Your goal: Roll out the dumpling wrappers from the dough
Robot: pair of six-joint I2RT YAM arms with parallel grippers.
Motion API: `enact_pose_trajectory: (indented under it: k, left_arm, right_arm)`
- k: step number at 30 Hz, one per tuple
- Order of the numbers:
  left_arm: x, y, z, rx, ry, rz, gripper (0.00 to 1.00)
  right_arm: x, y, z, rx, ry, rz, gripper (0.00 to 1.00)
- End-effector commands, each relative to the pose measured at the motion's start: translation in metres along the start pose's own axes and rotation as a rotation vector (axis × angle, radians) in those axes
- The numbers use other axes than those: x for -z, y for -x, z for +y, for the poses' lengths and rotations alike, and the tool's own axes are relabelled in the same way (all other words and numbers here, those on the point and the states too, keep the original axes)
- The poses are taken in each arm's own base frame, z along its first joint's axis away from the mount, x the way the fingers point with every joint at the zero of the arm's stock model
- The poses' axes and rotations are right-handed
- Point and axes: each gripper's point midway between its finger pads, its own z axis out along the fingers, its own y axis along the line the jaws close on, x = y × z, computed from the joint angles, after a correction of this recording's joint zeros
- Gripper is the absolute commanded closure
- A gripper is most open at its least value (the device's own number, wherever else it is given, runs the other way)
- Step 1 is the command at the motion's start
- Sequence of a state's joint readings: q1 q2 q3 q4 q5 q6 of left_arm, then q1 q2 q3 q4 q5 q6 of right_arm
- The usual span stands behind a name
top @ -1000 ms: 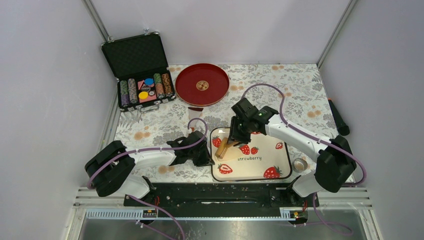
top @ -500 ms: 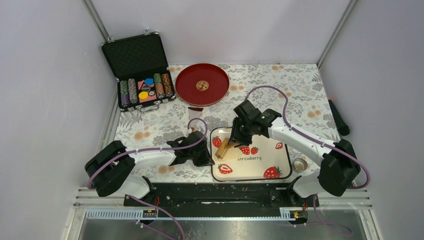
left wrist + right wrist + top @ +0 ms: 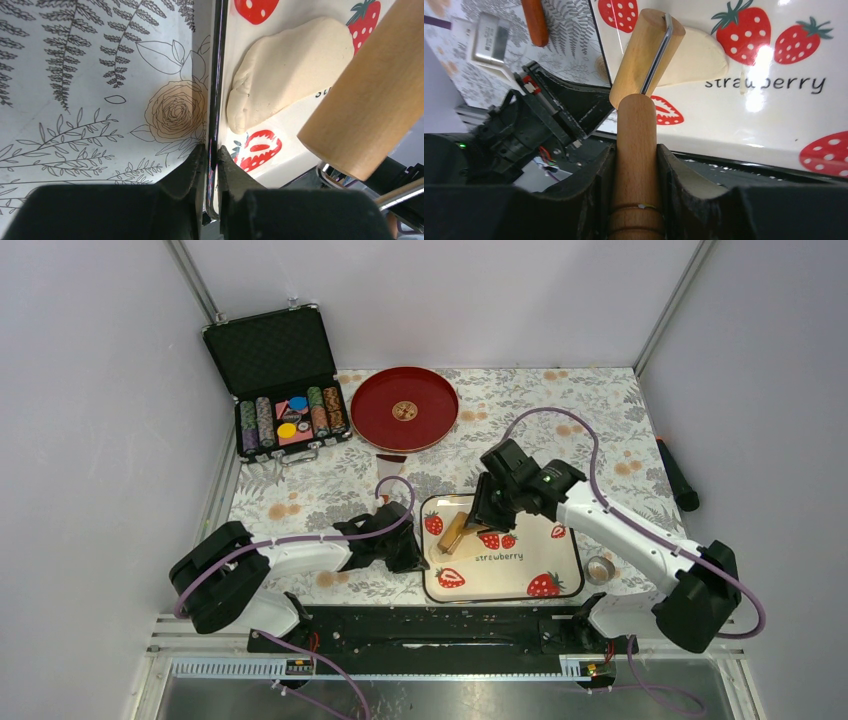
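The dough (image 3: 290,75) is a flattened pale-cream oval on the left part of the strawberry tray (image 3: 530,575). It also shows in the right wrist view (image 3: 696,62), partly under the roller. My right gripper (image 3: 484,514) is shut on the handle of the tan wooden roller (image 3: 455,531), and the roller's drum (image 3: 646,55) is held tilted in the air over the dough's near end. My left gripper (image 3: 211,152) is shut on the tray's left rim (image 3: 218,75). It lies at the tray's left edge in the top view (image 3: 415,558). No dumpling wrappers are in view.
A red plate (image 3: 404,408) and an open poker chip case (image 3: 275,380) stand at the back left. A small metal ring cutter (image 3: 600,568) sits right of the tray. A red-handled scraper (image 3: 391,457) lies behind the tray. A black object (image 3: 678,475) lies at the right edge.
My right arm has shifted to the right and drawn the roller a little rightward over the tray. The left arm and the tray have not moved.
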State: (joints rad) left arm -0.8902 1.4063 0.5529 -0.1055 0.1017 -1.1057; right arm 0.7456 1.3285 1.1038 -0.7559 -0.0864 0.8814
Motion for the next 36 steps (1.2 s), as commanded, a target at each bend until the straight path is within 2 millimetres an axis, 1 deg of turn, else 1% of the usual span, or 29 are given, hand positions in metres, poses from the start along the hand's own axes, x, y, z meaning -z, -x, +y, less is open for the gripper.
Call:
enact_pose_trajectory:
  k: [1,6,9,13,16,20,24,36]
  left_arm:
    - [0.0,-0.005,0.042,0.002,0.141,-0.01,1.0]
    - [0.0,-0.005,0.041,0.005,0.139,-0.014,1.0]
    - [0.001,-0.005,0.041,0.01,0.139,-0.014,1.0]
    - [0.006,-0.002,0.041,0.061,0.145,-0.039,1.0]
    - [0.01,0.001,0.046,0.15,0.158,-0.08,1.0]
    - [0.013,0.003,0.051,0.261,0.142,-0.128,1.0]
    - [0.015,0.004,0.055,0.345,0.129,-0.165,1.0]
    - [0.013,0.004,0.057,0.345,0.177,-0.206,1.0]
  right_arm:
    - [0.017,0.004,0.009,-0.151,0.044,-0.056,1.0]
    - [0.013,-0.001,0.007,-0.334,0.087,-0.071,1.0]
    - [0.014,0.002,0.004,-0.37,0.092,-0.094,1.0]
    - [0.023,0.01,0.007,-0.348,0.092,-0.13,1.0]
    - [0.03,0.017,0.009,-0.312,0.082,-0.159,1.0]
    - [0.032,0.021,0.017,-0.272,0.075,-0.148,1.0]
    - [0.028,0.02,0.027,-0.247,0.084,-0.105,1.0]
    - [0.0,0.01,0.046,-0.163,0.04,0.008,1.0]
